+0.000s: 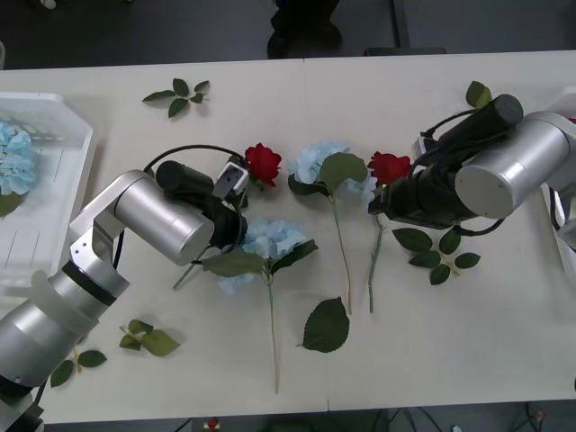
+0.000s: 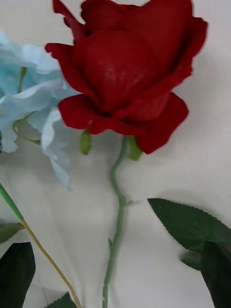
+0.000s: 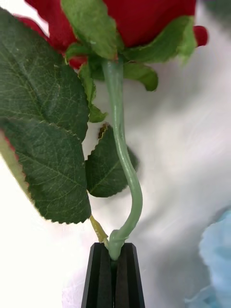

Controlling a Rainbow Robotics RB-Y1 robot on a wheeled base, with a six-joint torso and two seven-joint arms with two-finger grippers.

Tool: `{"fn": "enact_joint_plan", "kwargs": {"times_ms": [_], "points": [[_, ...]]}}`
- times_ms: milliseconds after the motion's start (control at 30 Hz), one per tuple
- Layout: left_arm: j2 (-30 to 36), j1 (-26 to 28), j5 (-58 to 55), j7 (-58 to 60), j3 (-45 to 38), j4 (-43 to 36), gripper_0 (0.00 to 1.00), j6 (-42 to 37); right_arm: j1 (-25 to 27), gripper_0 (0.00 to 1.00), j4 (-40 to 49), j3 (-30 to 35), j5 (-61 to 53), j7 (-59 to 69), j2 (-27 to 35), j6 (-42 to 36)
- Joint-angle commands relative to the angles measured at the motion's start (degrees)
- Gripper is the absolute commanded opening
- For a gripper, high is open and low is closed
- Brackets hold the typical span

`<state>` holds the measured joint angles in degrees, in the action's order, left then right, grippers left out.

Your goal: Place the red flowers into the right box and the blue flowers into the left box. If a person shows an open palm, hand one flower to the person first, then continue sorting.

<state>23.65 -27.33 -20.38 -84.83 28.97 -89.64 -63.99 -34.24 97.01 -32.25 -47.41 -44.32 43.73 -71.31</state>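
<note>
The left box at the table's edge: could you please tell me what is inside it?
A blue flower lies at the far end of the left box; the rest of its ribbed floor looks bare. The left arm covers the near corner.

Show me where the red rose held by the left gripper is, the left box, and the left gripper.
Held red rose [image 1: 263, 163], front view, on its bloom.
Left box [image 1: 79, 176], front view, on its rim.
Left gripper [image 3: 114, 269], left wrist view, between its fingertips.

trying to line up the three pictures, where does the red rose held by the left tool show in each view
Front view: the deep-red artificial rose on its green stem sits left of centre, just beyond the left tool.
Left wrist view: its bloom is at the top, its stem pinched in the black fingers.
Right wrist view: not the same rose; another red rose.
Shared landmark: the pale blue flower cluster.
</note>
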Motion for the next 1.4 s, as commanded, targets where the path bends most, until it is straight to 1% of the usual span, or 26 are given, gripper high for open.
{"fn": "enact_joint_plan", "kwargs": {"times_ms": [33,300,433,500,600,767,867,1000,1400], "points": [[1.75,-2.29,-5.29,-4.11,-4.71,-8.36,0.00,-0.53,-2.93,1.00,-1.56,-0.35,2.14,0.11,-2.69,0.64],[2.80,-2.29,-15.92,-4.20,-16.13,-21.90,0.00,-9.84,-4.87,1.00,-6.92,-1.32,4.87,-2.18,-5.50,2.93],[2.27,-1.94,-20.76,-3.41,-19.74,-28.31,0.00,-10.46,-6.89,1.00,-11.23,-4.66,5.84,-2.35,-6.73,6.79],[2.01,-1.85,-21.46,-2.62,-20.35,-30.69,0.00,-10.46,-7.42,1.00,-12.55,-5.36,6.01,-2.44,-7.17,8.02],[2.01,-1.67,-20.84,2.21,-20.53,-34.82,0.00,-10.46,-8.12,1.00,-14.83,-5.63,7.33,-2.97,-8.58,8.82],[1.66,-1.50,-19.96,3.80,-21.06,-37.28,0.00,-10.46,-9.17,1.00,-17.12,-5.63,9.44,-3.76,-10.78,8.82],[-0.10,-1.59,-19.26,4.50,-22.02,-40.27,0.00,-10.46,-9.44,1.00,-18.26,-5.63,11.11,-4.38,-11.83,8.82],[-0.63,-1.59,-18.12,4.85,-22.02,-42.46,0.00,-9.75,-9.70,1.00,-19.32,-5.72,12.52,-5.17,-12.71,8.82],[-0.63,-1.59,-17.24,5.29,-22.02,-42.20,0.00,-9.75,-10.32,1.00,-20.11,-7.91,16.82,-6.40,-13.59,8.82]]}}
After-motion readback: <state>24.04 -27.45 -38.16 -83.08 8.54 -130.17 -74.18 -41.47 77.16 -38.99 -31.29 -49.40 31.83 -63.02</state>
